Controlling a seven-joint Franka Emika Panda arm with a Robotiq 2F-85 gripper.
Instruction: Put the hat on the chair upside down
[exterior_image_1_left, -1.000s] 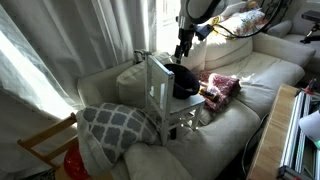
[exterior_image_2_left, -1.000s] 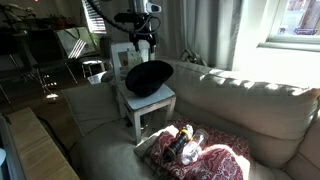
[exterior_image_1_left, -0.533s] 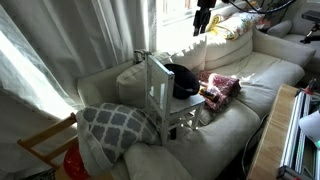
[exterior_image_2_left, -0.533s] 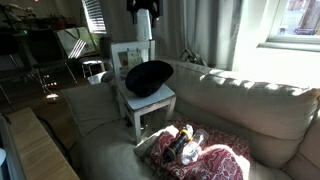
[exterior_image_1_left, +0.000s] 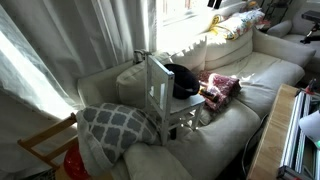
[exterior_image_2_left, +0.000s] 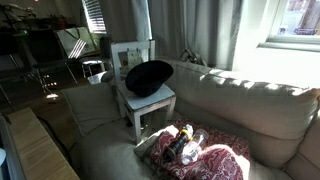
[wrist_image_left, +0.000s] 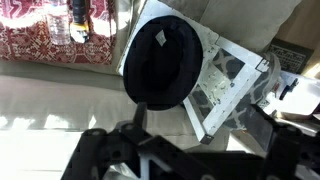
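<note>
**Black hat sits on the little white chair**

In the wrist view the red-patterned cloth bundle (wrist_image_left: 60, 30) lies at ten o'clock from the hat (wrist_image_left: 163, 62). The hat rests on the seat of the chair (wrist_image_left: 228, 80) and covers much of it. The pincer (wrist_image_left: 170, 140), at six o'clock, hangs well clear with nothing in it; it's fully parted.

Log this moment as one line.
hat: resting on chair seat | jaws: above hat, not touching it | jaw state: fully open
</note>
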